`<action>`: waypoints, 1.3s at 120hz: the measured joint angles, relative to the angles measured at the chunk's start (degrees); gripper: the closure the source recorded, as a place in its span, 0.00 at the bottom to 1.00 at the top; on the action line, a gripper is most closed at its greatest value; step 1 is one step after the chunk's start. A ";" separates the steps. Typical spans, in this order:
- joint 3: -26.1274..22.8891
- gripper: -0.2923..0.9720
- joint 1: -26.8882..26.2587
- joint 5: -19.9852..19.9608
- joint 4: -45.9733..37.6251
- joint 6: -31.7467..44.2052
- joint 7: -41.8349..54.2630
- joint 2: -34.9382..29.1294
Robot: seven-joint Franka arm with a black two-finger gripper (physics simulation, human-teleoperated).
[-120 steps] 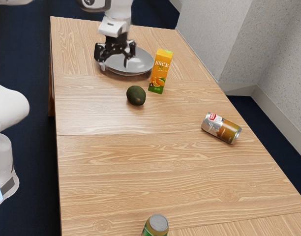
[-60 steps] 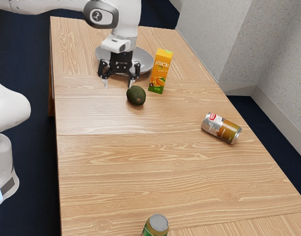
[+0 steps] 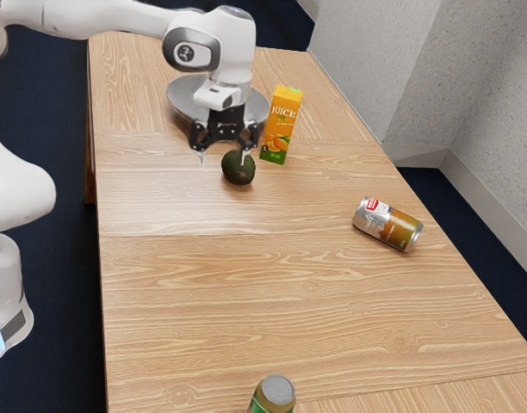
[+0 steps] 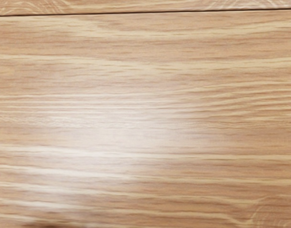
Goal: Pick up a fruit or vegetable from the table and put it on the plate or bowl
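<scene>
Hovering gripper (image 3: 221, 153), jaws spread wide, empty, over avocado (image 3: 238, 169); fruit lies slightly toward exterior view's right and nearer (long axis unclear); plate (image 3: 182, 93) just behind, far side.

White rounded arm (image 3: 100, 17); grey joint cap (image 3: 189, 52); black gripper (image 3: 221, 155)

At the far end of the table (image 3: 246, 292) sits the plate (image 3: 179, 93); juice carton (image 3: 281, 125) beside it, toward the exterior view's right; avocado (image 3: 238, 168) before both; tipped can (image 3: 387, 224) farther right; upright can (image 3: 273, 395) at the near edge
</scene>
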 joint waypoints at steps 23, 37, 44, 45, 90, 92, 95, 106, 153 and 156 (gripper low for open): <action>3.67 0.25 -1.72 1.74 0.32 1.84 0.52 0.05; 3.48 0.25 -2.76 2.28 4.06 2.24 0.76 3.72; 2.49 0.25 -3.04 2.37 6.22 2.22 0.87 5.32; 2.28 0.25 -3.04 2.39 6.60 2.19 0.88 5.52; 13.44 0.25 -13.13 8.23 14.06 0.78 1.43 -3.10; 14.14 0.25 -13.44 8.45 14.15 0.80 1.44 -3.16; 15.09 0.25 -13.98 8.83 14.34 0.83 1.46 -3.21; 16.92 0.25 -15.49 9.96 14.97 1.00 1.52 -3.30; 15.52 0.43 -14.11 11.05 15.01 6.12 1.31 -5.03; 14.88 0.44 -13.38 10.57 14.95 5.87 1.24 -4.95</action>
